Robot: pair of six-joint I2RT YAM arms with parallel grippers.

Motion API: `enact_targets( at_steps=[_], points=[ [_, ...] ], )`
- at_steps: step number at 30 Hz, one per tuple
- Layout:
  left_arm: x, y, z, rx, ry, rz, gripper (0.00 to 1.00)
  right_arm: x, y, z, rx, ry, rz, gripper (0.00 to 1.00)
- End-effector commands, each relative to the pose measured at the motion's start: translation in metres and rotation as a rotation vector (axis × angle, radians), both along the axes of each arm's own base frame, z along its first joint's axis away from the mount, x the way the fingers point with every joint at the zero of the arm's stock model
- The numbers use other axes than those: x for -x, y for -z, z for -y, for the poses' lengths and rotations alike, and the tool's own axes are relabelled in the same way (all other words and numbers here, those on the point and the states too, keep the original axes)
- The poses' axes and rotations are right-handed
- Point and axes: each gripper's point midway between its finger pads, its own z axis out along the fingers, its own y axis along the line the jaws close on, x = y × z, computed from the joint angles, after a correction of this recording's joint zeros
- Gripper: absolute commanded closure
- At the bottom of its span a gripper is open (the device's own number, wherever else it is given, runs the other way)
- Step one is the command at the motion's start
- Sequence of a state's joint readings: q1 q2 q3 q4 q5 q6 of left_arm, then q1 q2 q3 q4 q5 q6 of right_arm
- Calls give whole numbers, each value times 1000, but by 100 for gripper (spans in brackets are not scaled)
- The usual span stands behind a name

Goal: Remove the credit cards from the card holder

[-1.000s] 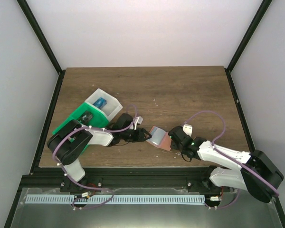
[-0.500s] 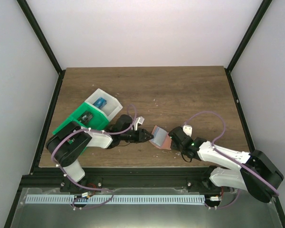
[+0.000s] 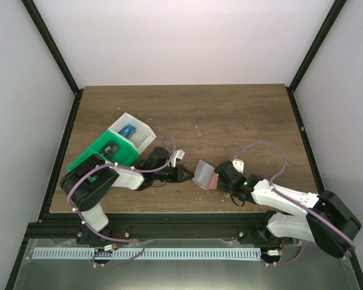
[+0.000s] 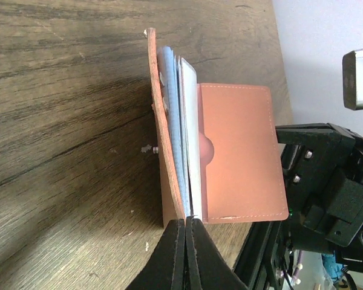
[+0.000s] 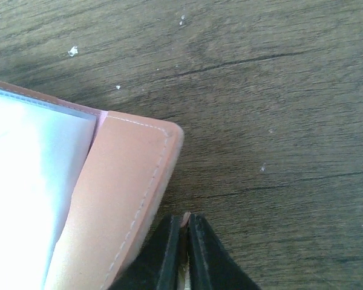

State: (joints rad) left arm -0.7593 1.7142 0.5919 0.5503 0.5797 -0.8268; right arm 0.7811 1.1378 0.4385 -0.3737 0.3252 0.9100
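card holder (image 3: 204, 174) tipped higher, edge pinched in left tool, right tool nearly closed alongside

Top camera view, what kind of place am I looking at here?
Probably a robot lab test cell, not a home: a left arm and right arm bolted at a wooden table, boxed in by white walls and black frame posts.

card holder (image 5: 124, 181): cut off left, bottom | credit cards (image 4: 187, 115): only edges show
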Motion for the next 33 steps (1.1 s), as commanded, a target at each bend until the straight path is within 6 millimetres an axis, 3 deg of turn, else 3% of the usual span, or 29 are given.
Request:
enact_targets(
  at_steps=[1,4,8,14,17,21,27,33],
  points=[
    [2,-8,1,23,12,48,100,-5,-17,-7,-22,-7,7,86],
    [3,-8,0,24,14,44,100,-8,-36,-9,-29,10,9,68],
    [3,-14,3,54,19,57,100,-13,-67,-13,-58,17,40,57],
    [4,-16,3,63,22,63,100,-19,-110,-23,-147,-10,120,52],
    [4,-18,3,70,21,65,100,-22,-119,-37,-212,-59,150,51],
    [5,-18,4,72,23,63,100,-21,-108,-46,-236,-61,107,51],
    [7,-21,6,81,29,62,100,-21,-66,-45,-220,-64,85,84],
    [10,-27,12,96,43,63,100,-26,-16,-37,-210,-71,8,88]
  ],
)
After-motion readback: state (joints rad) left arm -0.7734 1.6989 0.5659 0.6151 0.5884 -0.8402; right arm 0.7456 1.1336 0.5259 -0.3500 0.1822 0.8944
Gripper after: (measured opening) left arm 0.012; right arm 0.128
